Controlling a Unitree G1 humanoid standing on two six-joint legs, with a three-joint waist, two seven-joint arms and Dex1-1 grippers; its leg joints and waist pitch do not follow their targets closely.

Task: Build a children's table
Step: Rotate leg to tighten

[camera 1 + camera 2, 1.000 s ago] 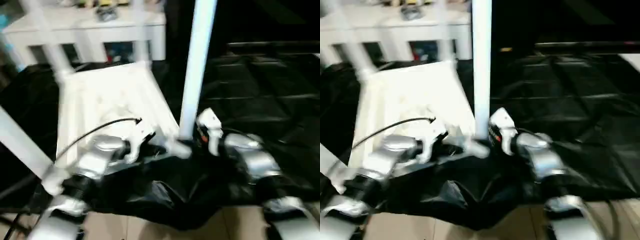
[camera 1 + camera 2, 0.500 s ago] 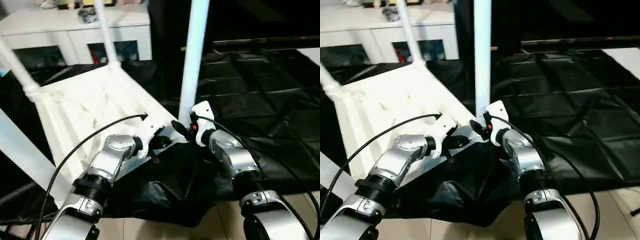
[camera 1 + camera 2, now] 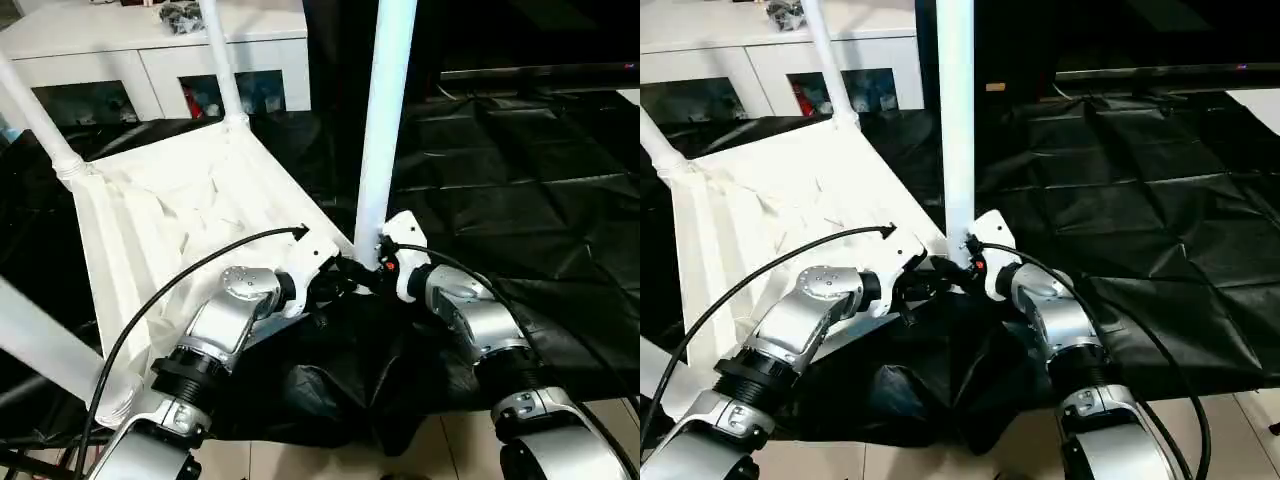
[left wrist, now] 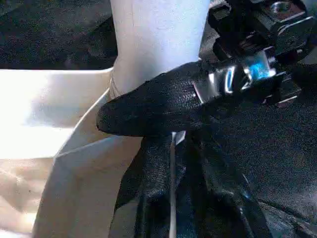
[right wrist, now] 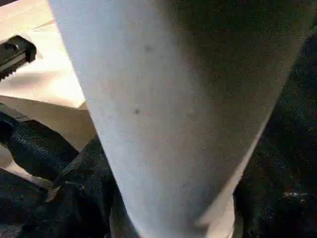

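The children's table lies upside down, its white ribbed top (image 3: pixel 180 210) facing up with legs standing in the corner sockets. The near right leg (image 3: pixel 385 120) rises straight from the corner closest to me. My left gripper (image 3: pixel 338 283) sits at that corner, its fingers (image 4: pixel 153 198) close together with a thin white strip of the top's edge between them. My right gripper (image 3: pixel 372 268) is at the foot of the same leg (image 5: pixel 168 109), jaws partly open on either side. One of its black fingers (image 4: pixel 153 111) curls across the leg's base.
Other legs stand at the far corners (image 3: pixel 222 60) (image 3: pixel 35 115) and the near left (image 3: pixel 50 345). The black-draped work table (image 3: pixel 520 170) stretches to the right. A white cabinet (image 3: pixel 150 50) is behind. Loose black cloth bunches at the near edge (image 3: pixel 330 390), above pale floor (image 3: pixel 300 460).
The head view has shifted and steadied. Both grippers have stayed at the near corner by the upright leg, which has not visibly moved.
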